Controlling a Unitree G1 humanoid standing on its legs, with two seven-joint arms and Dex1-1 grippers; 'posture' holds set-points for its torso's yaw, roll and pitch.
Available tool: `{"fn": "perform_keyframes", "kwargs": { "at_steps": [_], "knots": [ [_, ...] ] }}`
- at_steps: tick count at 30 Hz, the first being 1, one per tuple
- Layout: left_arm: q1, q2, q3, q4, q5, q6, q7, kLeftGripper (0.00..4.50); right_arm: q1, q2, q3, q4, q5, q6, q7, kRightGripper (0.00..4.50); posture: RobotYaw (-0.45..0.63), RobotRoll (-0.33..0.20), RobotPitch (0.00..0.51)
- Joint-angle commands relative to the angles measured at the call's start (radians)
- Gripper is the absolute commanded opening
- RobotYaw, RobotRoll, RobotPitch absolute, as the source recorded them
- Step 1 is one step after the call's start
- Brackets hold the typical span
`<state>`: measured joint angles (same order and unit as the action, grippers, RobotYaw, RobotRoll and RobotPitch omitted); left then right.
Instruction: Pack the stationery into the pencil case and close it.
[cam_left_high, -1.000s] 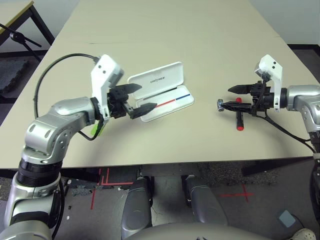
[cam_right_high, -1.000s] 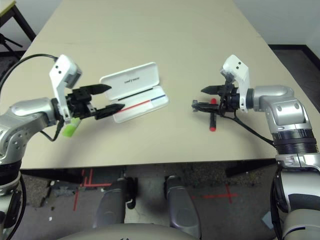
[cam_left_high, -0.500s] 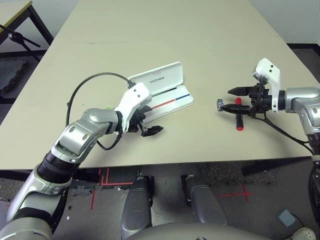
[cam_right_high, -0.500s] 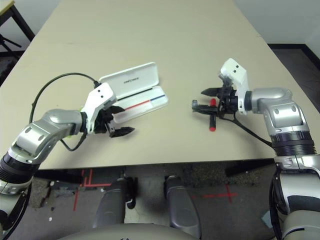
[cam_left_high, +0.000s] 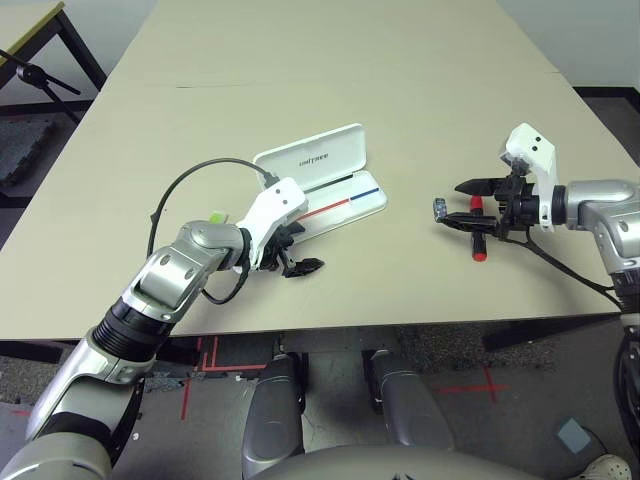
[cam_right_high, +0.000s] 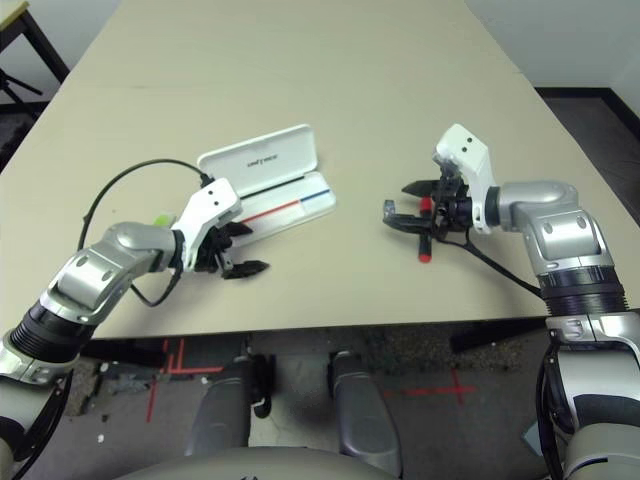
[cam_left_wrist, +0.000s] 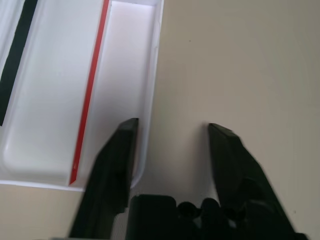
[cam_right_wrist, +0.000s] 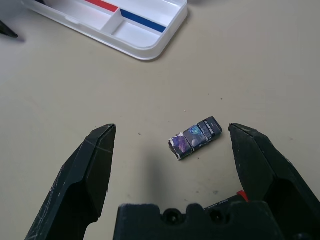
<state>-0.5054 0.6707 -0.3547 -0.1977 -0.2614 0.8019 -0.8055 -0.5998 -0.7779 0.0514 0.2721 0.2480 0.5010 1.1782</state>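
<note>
Left pincer parted, straddling near wall of open case, stiff thin plastic, we'd pinch rim. Right pincer wide apart, empty; small block on table between, probably light, grab long sides.

Green strip — mostly hidden behind the left arm.
</note>
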Motion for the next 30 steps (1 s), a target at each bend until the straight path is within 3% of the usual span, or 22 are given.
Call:
{"fn": "perform_keyframes", "kwargs": {
  "at_steps": [1,5,13,18,22,30],
  "knots": [
    [-0.007,-0.004,-0.009,0.025,0.014,-0.003,-0.024,1.59,0.018,-0.018,0.001,-0.039,0.01,0.012,0.018,4.5,-0.12,0.0,0.174],
    [-0.018,-0.002,0.0,0.046,0.023,-0.021,-0.036,0.05,0.033,-0.032,0.002,-0.104,0.049,0.05,0.067,4.5,-0.12,0.0,0.176],
    [-0.024,0.04,0.017,0.043,0.04,-0.079,-0.087,0.05,0.06,-0.058,0.012,-0.203,0.097,0.11,0.12,4.5,-0.11,0.0,0.179],
    [0.023,0.132,0.019,-0.037,0.029,-0.294,-0.256,0.05,0.059,-0.066,0.023,-0.214,0.101,0.12,0.134,4.5,-0.1,0.0,0.181],
    [0.074,0.192,0.019,-0.082,0.021,-0.38,-0.361,0.05,0.066,-0.076,0.051,-0.202,0.077,0.102,0.142,4.5,-0.1,0.0,0.18],
    [0.083,0.2,0.027,-0.065,0.046,-0.421,-0.405,0.05,0.07,-0.07,0.069,-0.194,0.075,0.088,0.138,4.5,-0.1,0.0,0.179]
  ]
}}
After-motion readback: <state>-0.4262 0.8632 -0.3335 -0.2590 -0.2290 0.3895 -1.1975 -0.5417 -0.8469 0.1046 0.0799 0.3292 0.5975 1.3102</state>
